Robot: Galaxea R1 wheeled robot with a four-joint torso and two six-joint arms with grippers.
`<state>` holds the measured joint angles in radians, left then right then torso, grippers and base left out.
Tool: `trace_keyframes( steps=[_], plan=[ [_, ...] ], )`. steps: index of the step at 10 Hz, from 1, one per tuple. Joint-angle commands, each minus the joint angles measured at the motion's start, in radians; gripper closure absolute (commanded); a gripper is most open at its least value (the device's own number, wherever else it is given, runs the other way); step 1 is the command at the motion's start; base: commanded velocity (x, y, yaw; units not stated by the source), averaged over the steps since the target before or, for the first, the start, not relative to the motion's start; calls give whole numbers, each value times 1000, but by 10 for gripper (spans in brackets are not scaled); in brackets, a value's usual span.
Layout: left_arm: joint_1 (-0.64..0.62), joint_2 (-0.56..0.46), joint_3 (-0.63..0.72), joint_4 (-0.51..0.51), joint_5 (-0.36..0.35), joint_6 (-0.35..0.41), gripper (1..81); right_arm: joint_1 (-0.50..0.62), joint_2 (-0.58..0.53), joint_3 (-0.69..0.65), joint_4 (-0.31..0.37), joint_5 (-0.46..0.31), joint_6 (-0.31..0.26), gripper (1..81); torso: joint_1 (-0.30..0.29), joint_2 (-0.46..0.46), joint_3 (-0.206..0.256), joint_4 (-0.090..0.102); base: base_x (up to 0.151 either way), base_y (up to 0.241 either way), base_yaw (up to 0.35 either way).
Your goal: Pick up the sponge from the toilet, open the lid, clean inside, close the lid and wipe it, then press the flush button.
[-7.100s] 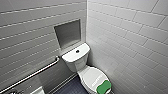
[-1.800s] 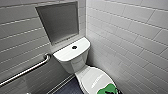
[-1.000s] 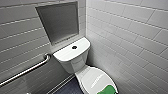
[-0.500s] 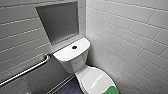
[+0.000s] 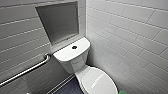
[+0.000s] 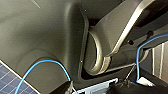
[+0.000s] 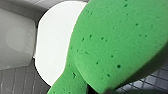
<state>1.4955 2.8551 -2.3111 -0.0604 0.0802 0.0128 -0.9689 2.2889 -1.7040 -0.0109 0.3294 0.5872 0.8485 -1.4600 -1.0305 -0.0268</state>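
Note:
The white toilet [image 5: 71, 53] stands in the corner, its oval lid [image 5: 97, 81] down. A round flush button [image 5: 74, 47] sits on the tank cover. The bright green sponge [image 7: 117, 42] looms very close in the right wrist view, squeezed in my right gripper and held above the lid [image 7: 55, 42], with the tank [image 7: 15, 42] beyond it. A sliver of the sponge [image 5: 122, 92] peeks in at the head view's lower edge, right of the lid. The left wrist view looks at my own dark body and a blue cable.
A metal grab bar [image 5: 25, 71] runs along the tiled wall left of the toilet. A recessed grey niche [image 5: 58, 21] sits above the tank. White tiled wall closes in on the right. Dark tiled floor [image 5: 67, 88] shows left of the bowl.
The green sponge that lay across the lid's front half a second ago has moved off to the right, leaving the lid bare. The camera view is steady.

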Motion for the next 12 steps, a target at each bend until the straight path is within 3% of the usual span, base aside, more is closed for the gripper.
trace_keyframes(
  steps=[1, 6, 8, 12],
  plan=[
    [-21, -125, 184, -6, 93, 0, 10, -224, -144, 103, -40, -27, -9, 811, 0, 0, 0, 0, 0, 0, 0],
    [-79, -264, 349, -9, 89, -2, 10, -540, -121, 26, -84, -27, -14, 811, 0, 0, 0, 0, 0, 0, 0],
    [-125, -331, 432, -50, 90, -5, 10, -658, -67, -17, -55, 89, -162, 811, 0, 0, 0, 0, 0, 0, 0],
    [-237, -445, 545, -116, 98, -7, 10, -738, -33, -58, -155, 94, -173, 811, 0, -1, 0, 0, 0, 0, 0]
  ],
)
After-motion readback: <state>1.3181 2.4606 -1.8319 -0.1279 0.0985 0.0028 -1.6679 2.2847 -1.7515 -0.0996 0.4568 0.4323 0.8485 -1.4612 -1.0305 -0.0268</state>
